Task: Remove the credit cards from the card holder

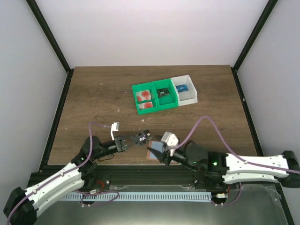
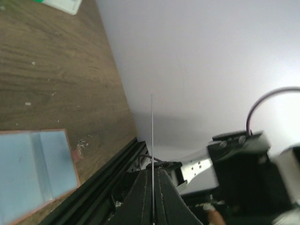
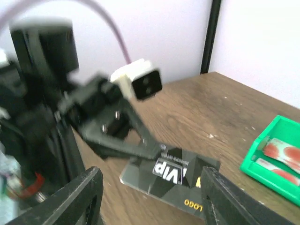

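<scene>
Left hand (image 1: 138,138) closes on a dark credit card (image 3: 168,171) marked VIP, just above the near desk (image 1: 93,93). The right hand (image 3: 150,187) gapes beside it, over the open card holder (image 2: 33,168). Thin, stiff and slick, the card is probably best pinched at its edge.

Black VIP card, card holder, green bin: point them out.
black VIP card (image 3: 178,183), right wrist view, printed face
card holder (image 2: 33,168), left wrist view, blue-grey inner panel
green bin (image 3: 265,138), right wrist view, left end wall
</scene>
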Controlling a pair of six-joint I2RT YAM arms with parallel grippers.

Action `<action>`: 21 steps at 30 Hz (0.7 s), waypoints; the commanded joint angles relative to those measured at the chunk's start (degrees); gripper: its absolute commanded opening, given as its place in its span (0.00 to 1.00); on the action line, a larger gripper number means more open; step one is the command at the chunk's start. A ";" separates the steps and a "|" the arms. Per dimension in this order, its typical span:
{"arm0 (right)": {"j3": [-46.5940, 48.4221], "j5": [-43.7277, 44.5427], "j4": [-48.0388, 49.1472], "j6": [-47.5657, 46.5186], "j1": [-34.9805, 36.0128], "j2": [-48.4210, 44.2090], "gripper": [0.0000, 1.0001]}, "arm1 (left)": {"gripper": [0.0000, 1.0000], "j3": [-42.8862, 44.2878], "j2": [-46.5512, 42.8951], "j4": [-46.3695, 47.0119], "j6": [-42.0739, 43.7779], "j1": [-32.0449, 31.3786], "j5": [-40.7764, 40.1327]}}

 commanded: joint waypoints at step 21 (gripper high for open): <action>32.58 -6.80 -48.08 25.91 -3.19 2.04 0.62 | 0.00 6.51 6.91 4.45 30.28 0.26 24.77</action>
